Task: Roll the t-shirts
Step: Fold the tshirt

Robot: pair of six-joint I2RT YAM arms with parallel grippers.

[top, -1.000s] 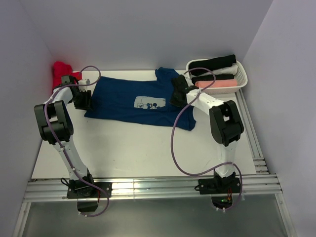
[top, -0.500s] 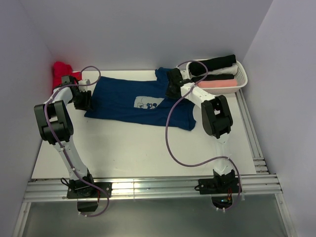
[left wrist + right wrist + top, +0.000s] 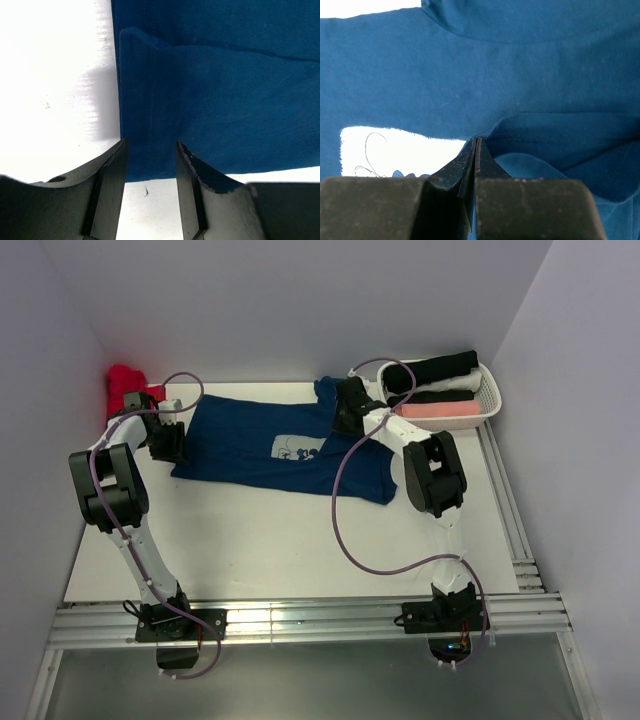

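Top external: wrists hide both tool tips. Left tool (image 3: 150, 144) released, astride shirt (image 3: 225, 100) hem. Right tool (image 3: 475, 142) clenched at shirt fold; pinch unclear.

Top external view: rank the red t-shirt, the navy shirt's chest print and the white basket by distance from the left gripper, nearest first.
1. red t-shirt: far left corner, just behind the left gripper.
2. chest print: mid-table, on the navy t-shirt.
3. white basket: far right.
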